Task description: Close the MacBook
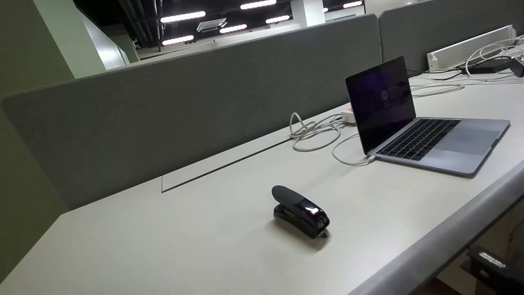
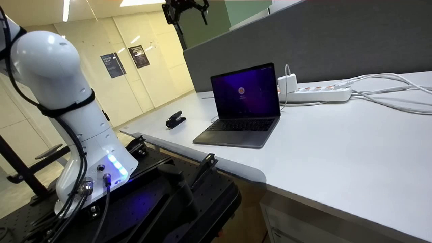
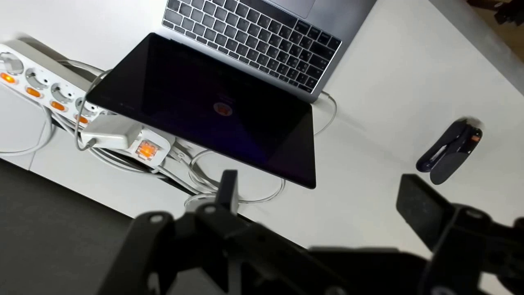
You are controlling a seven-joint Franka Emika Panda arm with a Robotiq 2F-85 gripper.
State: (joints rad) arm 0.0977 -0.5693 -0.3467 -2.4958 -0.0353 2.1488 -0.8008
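Note:
The MacBook (image 1: 425, 135) stands open on the white desk in both exterior views (image 2: 241, 104). Its dark screen is raised, tilted back, and its dark keyboard is exposed. The outside of the lid is hidden. In the wrist view the MacBook's screen (image 3: 213, 110) lies ahead of the fingers. My gripper (image 3: 321, 186) is open with nothing between its fingers. In the wrist view one screen corner appears between the fingertips, without visible contact. In an exterior view the black gripper (image 2: 189, 13) shows at the top edge, high above the desk. It is out of view in the remaining exterior view.
A black stapler (image 1: 301, 211) lies on the desk beside the MacBook, also in the wrist view (image 3: 450, 149). A white power strip (image 2: 315, 94) with a charger (image 2: 287, 83) and loose cables (image 1: 315, 133) lies behind the screen. A grey partition (image 1: 204, 106) borders the desk.

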